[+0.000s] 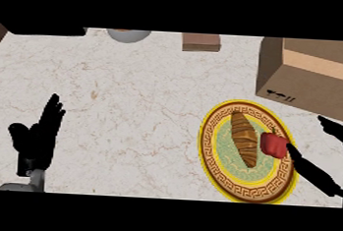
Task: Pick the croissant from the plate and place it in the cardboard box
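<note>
While the pale marble counter [131, 110] fills the frame, the open brown cardboard box [311, 75] sits upper right. Below it, the round yellow-rimmed patterned plate [222, 176] holds the golden-brown croissant [243, 138] and a red pepper [272, 143]. Right hand [313, 169], fingers apart, spans the plate's right edge. Left hand [37, 140] rests lower left, fingers straight.

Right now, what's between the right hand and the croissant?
Head view: a red pepper lies on the plate, between the right hand and the croissant.
</note>
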You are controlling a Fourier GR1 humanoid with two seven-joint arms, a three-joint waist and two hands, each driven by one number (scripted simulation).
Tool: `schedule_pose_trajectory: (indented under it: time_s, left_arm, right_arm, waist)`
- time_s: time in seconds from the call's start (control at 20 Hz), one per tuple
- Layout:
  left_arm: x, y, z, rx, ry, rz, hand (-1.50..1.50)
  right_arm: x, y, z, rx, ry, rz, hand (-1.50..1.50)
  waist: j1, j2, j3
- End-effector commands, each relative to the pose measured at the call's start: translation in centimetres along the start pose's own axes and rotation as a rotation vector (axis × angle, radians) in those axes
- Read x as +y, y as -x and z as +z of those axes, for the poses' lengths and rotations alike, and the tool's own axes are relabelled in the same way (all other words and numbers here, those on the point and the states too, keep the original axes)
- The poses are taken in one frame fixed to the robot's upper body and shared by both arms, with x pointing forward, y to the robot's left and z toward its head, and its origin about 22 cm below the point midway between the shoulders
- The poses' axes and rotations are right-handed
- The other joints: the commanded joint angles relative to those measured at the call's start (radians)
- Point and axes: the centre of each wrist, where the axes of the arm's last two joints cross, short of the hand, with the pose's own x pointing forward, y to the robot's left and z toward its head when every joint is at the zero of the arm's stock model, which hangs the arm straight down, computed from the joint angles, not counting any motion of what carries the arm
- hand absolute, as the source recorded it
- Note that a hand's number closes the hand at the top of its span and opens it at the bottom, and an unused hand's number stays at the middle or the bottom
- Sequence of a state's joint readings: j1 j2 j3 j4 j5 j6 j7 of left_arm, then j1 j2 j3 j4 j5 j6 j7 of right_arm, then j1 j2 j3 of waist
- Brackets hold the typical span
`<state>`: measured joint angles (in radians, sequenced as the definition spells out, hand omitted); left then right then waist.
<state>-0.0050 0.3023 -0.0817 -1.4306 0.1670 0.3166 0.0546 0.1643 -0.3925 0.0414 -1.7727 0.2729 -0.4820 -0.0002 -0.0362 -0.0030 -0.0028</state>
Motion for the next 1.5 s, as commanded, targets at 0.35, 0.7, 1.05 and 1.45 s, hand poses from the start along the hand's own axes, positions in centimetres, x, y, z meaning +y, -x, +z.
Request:
schedule_pose_trajectory:
  time_s: [0.35,0.7,1.05,1.45]
  left_arm:
    - [-2.6,1.3,-0.3,-0.001,0.033,0.008,0.00]
    - [-2.3,0.8,-0.9,-0.008,0.043,-0.010,0.00]
    - [-3.7,-0.1,-1.8,-0.015,0.036,-0.001,0.00]
    - [-0.6,0.8,-1.2,-0.003,0.052,-0.006,0.00]
  right_arm:
    - [-5.7,-8.7,1.6,0.194,-0.172,0.260,-1.50]
    - [-6.6,-12.7,-1.0,0.268,-0.346,0.366,-1.50]
    - [-1.6,-13.5,-2.8,0.380,-0.464,0.469,-1.50]
    - [1.5,-14.8,-2.7,0.481,-0.523,0.464,-1.50]
  waist:
    - [0.030,0.003,-0.001]
    - [0.045,0.005,0.001]
    - [0.051,0.006,0.002]
    - [0.047,0.003,0.002]
